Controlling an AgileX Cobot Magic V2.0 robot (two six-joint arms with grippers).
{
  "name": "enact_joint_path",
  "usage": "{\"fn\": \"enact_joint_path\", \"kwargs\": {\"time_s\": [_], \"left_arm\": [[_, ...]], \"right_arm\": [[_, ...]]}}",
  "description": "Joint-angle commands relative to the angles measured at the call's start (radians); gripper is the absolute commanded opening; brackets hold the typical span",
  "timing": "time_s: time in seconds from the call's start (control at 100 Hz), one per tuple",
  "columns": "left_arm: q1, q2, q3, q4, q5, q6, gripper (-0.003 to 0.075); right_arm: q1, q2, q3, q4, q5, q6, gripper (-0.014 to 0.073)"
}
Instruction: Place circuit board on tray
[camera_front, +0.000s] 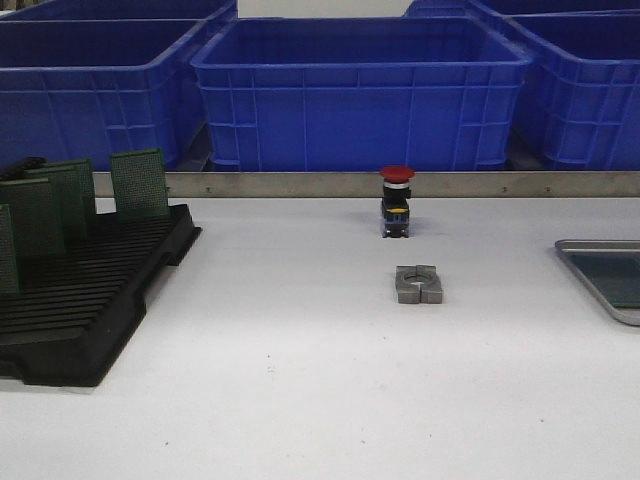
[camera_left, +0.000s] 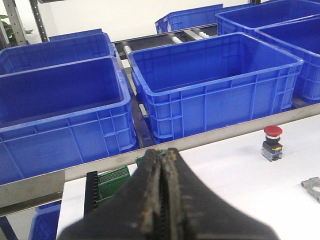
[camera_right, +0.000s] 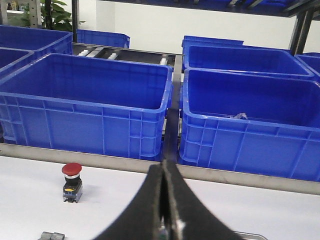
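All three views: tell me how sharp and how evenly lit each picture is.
Front view: soft, even light, faint shadows under the red push button and the black rack; the tray is cut by the edge. Left wrist view: bins sharp, left gripper close and blurred. Right wrist view: likewise, right gripper dark and soft.

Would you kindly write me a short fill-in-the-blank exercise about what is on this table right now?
1. The green perforated circuit boards stand upright in the black slotted plastic ____.
2. The push button with the black body has a ____ cap.
3. The flat grey metal tray lies at the table's ____ edge in the front view.
4. The left pincer and the right pincer are both ____.

Missing words: rack; red; right; shut
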Motion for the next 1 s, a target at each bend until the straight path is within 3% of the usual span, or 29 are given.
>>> {"fn": "enact_joint_path", "kwargs": {"time_s": [0.0,0.89,0.99], "left_arm": [[0.002,0.003,-0.028,-0.014,-0.073,-0.008,-0.0018],[0.002,0.003,-0.026,-0.014,-0.073,-0.008,-0.0018],[0.002,0.003,-0.026,0.057,-0.073,-0.063,-0.0018]], "right_arm": [[0.002,0.006,-0.025,0.013,-0.055,-0.011,-0.0069],[0.002,0.006,-0.025,0.013,-0.055,-0.011,-0.0069],[0.002,0.006,-0.025,0.013,-0.055,-0.011,-0.0069]]}}
